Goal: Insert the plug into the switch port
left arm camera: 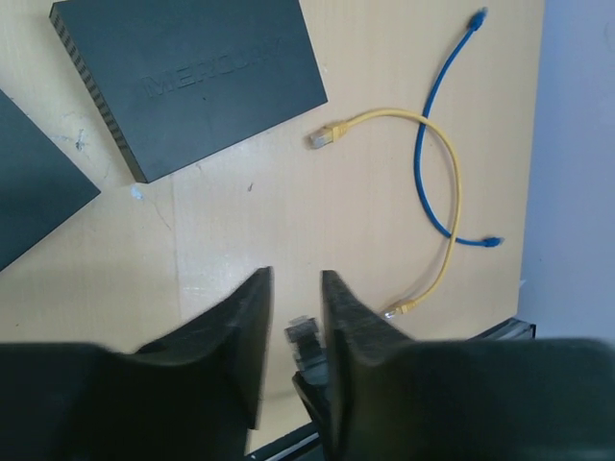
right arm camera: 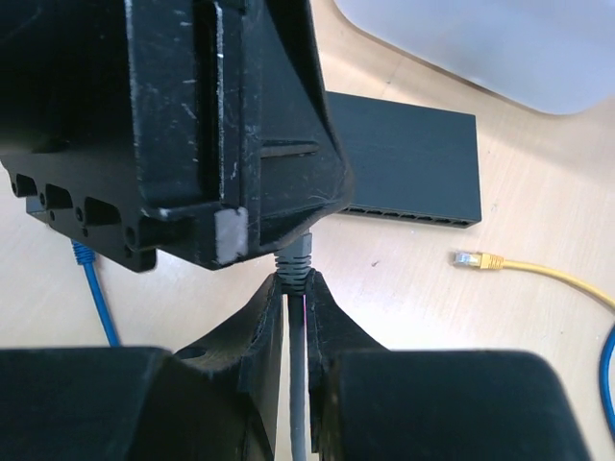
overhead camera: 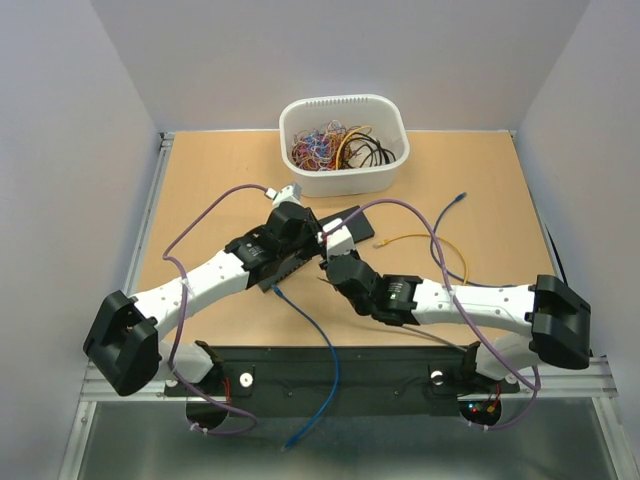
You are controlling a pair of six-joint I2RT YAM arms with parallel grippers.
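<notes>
My right gripper (right arm camera: 295,280) is shut on the grey plug (right arm camera: 296,257), pinching its ribbed boot where the grey cable (right arm camera: 298,384) leaves it. The plug's tip is hidden behind the left gripper's black body. In the left wrist view the same plug (left arm camera: 304,329) stands between the jaws of my left gripper (left arm camera: 296,274), which are narrowly apart, with a gap showing on the plug's left. A black switch (left arm camera: 192,82) lies flat beyond both grippers; its port row faces the near side (right arm camera: 404,158). From above, the two grippers (overhead camera: 312,240) (overhead camera: 330,262) meet over the switch (overhead camera: 358,222), covering part of it.
A white basket (overhead camera: 343,143) of tangled cables stands at the back. A yellow cable (left arm camera: 423,125) and a blue cable (left arm camera: 432,115) lie right of the switch. Another blue cable (overhead camera: 320,340) trails over the near edge. A second dark slab (left arm camera: 34,187) lies left of the switch.
</notes>
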